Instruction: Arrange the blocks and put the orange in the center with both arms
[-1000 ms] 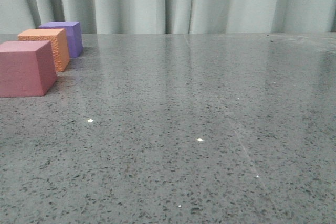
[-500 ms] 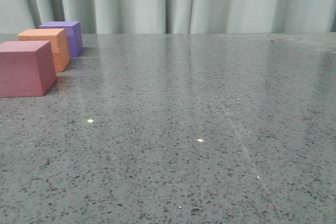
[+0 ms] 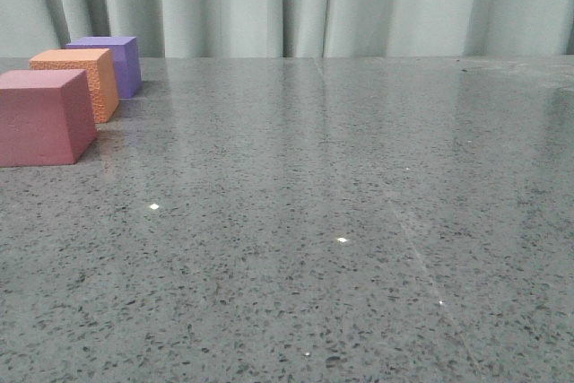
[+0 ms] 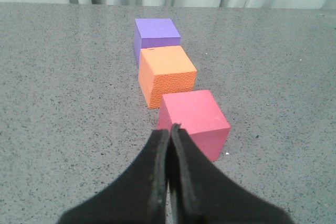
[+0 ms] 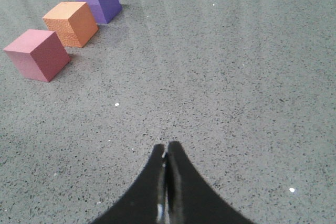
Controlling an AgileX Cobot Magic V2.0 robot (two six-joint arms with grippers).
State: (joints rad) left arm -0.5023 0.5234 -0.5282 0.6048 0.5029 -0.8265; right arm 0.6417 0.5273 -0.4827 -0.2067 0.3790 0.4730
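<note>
— Front view first: where do the cubes sit?

— At my far left on the worktop [image 3: 359, 221], in a row running away from me toward the curtain [image 3: 305, 2]: pink-red cube [image 3: 43, 118] nearest, orange cube [image 3: 79, 82] in the middle, purple cube [image 3: 112, 65] farthest. Small gaps part them, and each is turned slightly off the line.

— And your pincers?

— My left pincer [image 4: 169, 129] is clenched on nothing, its tips well above the worktop, on the near side of the pink-red cube. My right pincer [image 5: 166, 150] is likewise clenched and bare, well apart from the row.

— The surface?

— Grey speckled stone, glossy, with pale pleated drapes behind.
</note>
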